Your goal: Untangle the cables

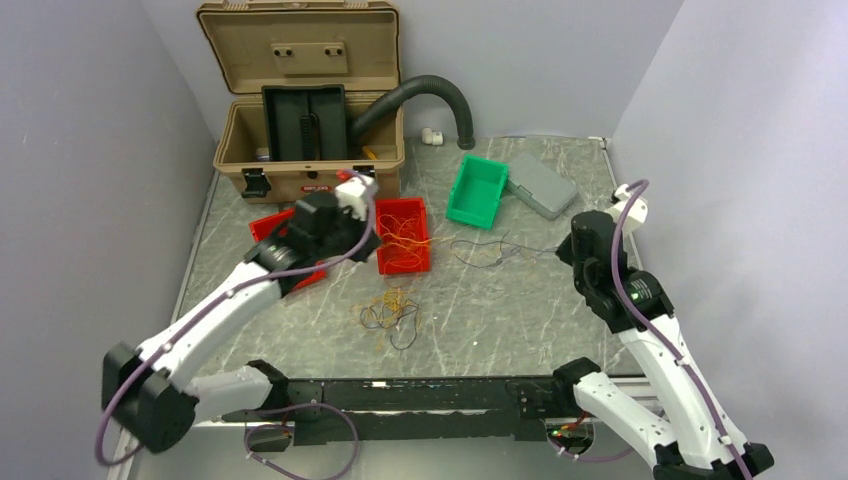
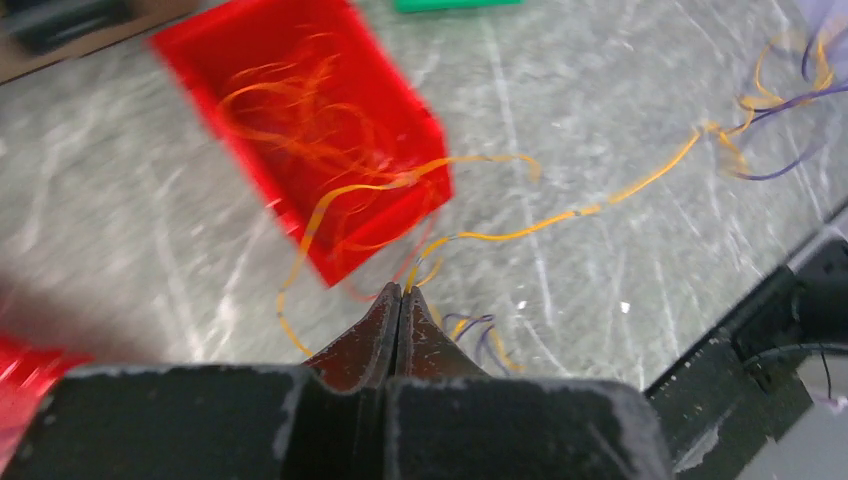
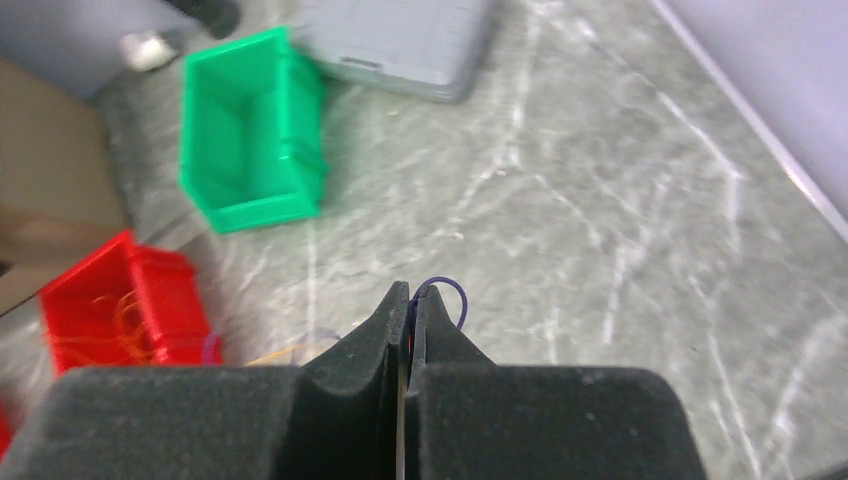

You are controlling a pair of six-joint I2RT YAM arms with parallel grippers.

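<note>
The left tool is closed tight, with an orange strand pinched at its tips. From there the strand runs out to the right, its length hanging above the worktop toward a knot of orange and purple. Another stretch curls back toward the red bin. I judge the pull has to go away from that knot, along the strand's line.

The right tool is likewise closed, a purple loop poking from its tips.

From above, the cables lie in three lots:
- one in the red bin;
- one tangle on the worktop between the arms, nearer the left arm;
- one sparse purple spread reaching toward the right arm.

There are two red bins, one green bin and one grey box.
</note>
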